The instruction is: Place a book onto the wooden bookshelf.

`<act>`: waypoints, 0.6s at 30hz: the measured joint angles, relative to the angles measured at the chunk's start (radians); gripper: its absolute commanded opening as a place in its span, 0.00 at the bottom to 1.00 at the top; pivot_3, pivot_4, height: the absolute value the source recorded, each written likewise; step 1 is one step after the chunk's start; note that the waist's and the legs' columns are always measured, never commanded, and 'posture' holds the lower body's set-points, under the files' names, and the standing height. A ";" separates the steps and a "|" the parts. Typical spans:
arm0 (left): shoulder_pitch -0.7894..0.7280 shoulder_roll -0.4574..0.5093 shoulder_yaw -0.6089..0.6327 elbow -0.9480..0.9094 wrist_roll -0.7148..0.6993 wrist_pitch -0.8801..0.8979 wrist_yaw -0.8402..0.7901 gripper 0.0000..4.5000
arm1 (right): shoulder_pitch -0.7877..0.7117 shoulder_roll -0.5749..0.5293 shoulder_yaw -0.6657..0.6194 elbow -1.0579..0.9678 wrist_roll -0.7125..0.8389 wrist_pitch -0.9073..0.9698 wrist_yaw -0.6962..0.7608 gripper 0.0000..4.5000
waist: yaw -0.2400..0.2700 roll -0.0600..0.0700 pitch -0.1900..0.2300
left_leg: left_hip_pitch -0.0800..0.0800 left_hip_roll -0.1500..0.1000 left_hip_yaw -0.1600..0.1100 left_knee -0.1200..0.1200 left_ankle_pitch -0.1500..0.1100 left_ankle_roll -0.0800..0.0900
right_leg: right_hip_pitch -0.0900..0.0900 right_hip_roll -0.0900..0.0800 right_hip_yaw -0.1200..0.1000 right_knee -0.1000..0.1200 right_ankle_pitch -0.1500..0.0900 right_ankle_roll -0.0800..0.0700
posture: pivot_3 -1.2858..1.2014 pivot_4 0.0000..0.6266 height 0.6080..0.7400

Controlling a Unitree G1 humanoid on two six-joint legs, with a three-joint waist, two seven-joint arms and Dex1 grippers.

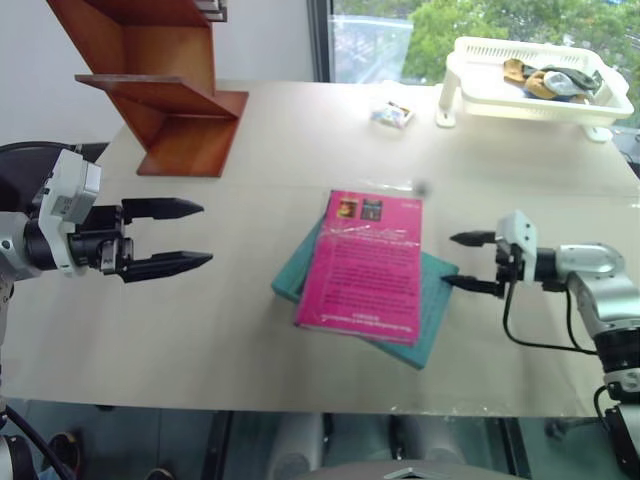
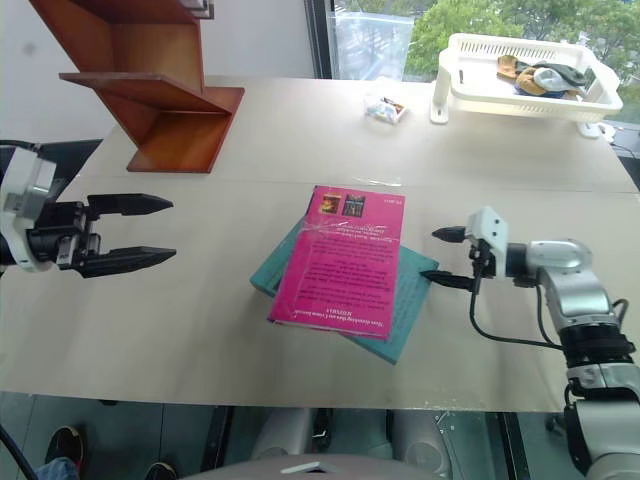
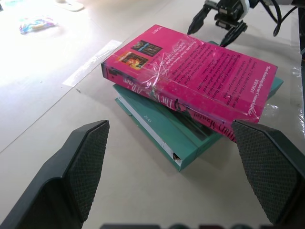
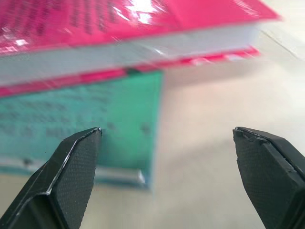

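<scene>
The magenta-pink book (image 1: 367, 265) lies flat in the middle of the table, stacked on a teal-green book (image 1: 436, 298). The reddish-brown wooden bookshelf (image 1: 165, 85) stands at the far left of the table. My right gripper (image 1: 464, 262) hovers just right of the stack, pointing at the teal book's corner, fingers open and empty. My left gripper (image 1: 190, 235) hangs open over the table's left side, well away from the books, aimed toward them. In the left wrist view the book (image 3: 190, 71) shows wrapped in clear film, with the right gripper (image 3: 215, 24) beyond it.
A white plastic basket rack (image 1: 535, 85) holding small items stands at the far right. A small wrapped packet (image 1: 391, 114) lies at the back middle. A clear tape strip (image 3: 90, 64) runs across the tabletop behind the books.
</scene>
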 measured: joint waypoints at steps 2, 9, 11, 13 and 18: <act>-0.004 -0.004 -0.003 0.001 0.001 -0.001 0.000 0.99 | 0.043 -0.035 -0.014 -0.041 0.017 0.011 0.015 1.00 | 0.000 0.000 0.001 | 0.000 0.000 0.000 -0.001 0.000 0.000 | 0.000 0.000 0.000 -0.001 0.000 0.000 | 0.52 0.24 1.00; -0.019 -0.006 -0.026 0.026 0.006 -0.017 -0.007 0.99 | 0.097 -0.099 -0.051 -0.186 0.080 0.115 0.028 1.00 | -0.012 0.000 0.002 | 0.000 0.000 0.001 -0.002 0.000 0.000 | 0.000 0.000 0.001 -0.001 0.000 0.000 | 0.52 0.24 1.00; -0.032 -0.008 -0.038 0.040 0.013 -0.024 -0.007 0.99 | 0.082 -0.082 -0.032 -0.219 0.074 0.133 0.009 1.00 | -0.013 0.000 0.002 | 0.000 0.001 0.001 -0.002 0.000 0.000 | -0.001 0.001 0.001 0.000 0.000 0.000 | 0.52 0.24 1.00; -0.046 -0.009 -0.044 0.053 0.024 -0.031 -0.007 0.99 | 0.052 -0.057 0.007 -0.236 0.066 0.148 -0.004 1.00 | -0.013 0.000 0.002 | 0.000 0.001 0.001 -0.001 0.000 0.000 | -0.001 0.002 0.001 0.000 0.000 0.000 | 0.52 0.24 1.00; -0.053 -0.009 -0.055 0.080 0.045 -0.057 -0.008 0.99 | -0.013 -0.024 0.088 -0.240 0.033 0.165 -0.005 1.00 | -0.010 0.000 0.002 | -0.001 0.000 0.001 -0.001 0.000 0.000 | -0.001 0.002 0.001 -0.001 0.000 0.000 | 0.52 0.24 1.00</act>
